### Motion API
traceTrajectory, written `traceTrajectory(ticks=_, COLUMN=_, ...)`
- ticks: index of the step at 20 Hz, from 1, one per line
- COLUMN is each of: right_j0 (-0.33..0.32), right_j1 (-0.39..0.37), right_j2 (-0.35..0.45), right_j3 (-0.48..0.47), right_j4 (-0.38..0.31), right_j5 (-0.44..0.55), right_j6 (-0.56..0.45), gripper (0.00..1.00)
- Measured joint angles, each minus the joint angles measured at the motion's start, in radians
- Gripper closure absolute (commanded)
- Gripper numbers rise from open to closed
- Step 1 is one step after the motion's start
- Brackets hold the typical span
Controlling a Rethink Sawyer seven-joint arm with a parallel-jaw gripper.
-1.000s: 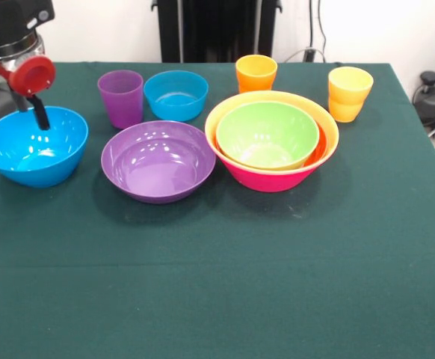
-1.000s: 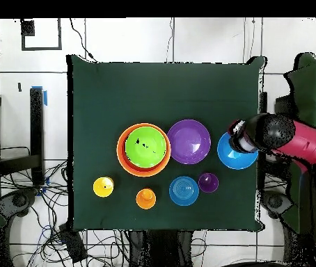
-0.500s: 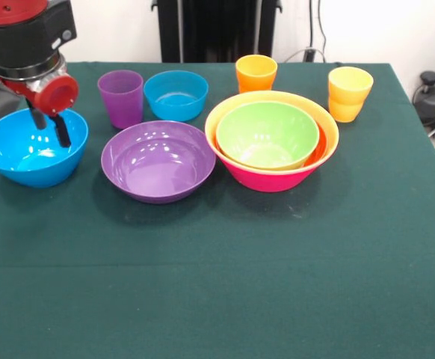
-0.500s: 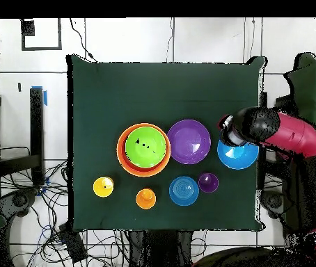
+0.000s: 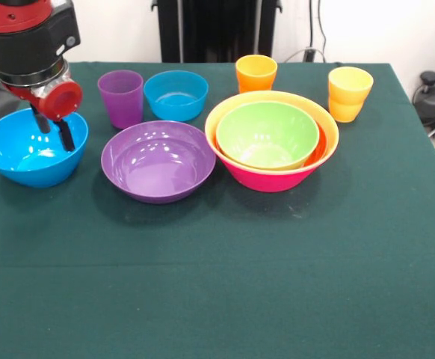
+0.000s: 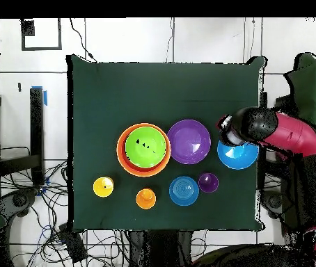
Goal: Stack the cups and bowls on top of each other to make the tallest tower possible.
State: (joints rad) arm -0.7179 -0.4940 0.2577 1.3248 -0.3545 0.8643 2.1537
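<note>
Bowls sit apart from the tower (image 5: 271, 138): pink base holding the orange, red-orange and green ones at the counter's (image 5: 277, 284) middle. The large blue bowl (image 5: 32, 147) at the front view's left edge lies directly beneath the tool (image 5: 56, 129), whose fingers hang over the bowl's rim nearest the purple bowl (image 5: 158, 161); whether they are apart or closed on that rim I cannot tell. Judged from here, the tower lies across the purple bowl. No readable writing shows
</note>
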Motion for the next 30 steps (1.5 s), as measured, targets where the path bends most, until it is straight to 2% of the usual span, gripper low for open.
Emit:
traceTrajectory(ticks=13, right_j0=-0.019, right_j1=0.006, right_j2=0.000, right_j3=0.000, right_j4=0.000, right_j5=-0.004, right_j6=0.000, gripper=0.00)
traceTrajectory(ticks=30, right_j0=-0.020, right_j1=0.102, right_j2=0.000, right_j3=-0.001, right_j4=0.000, right_j5=-0.078, right_j6=0.000, gripper=0.00)
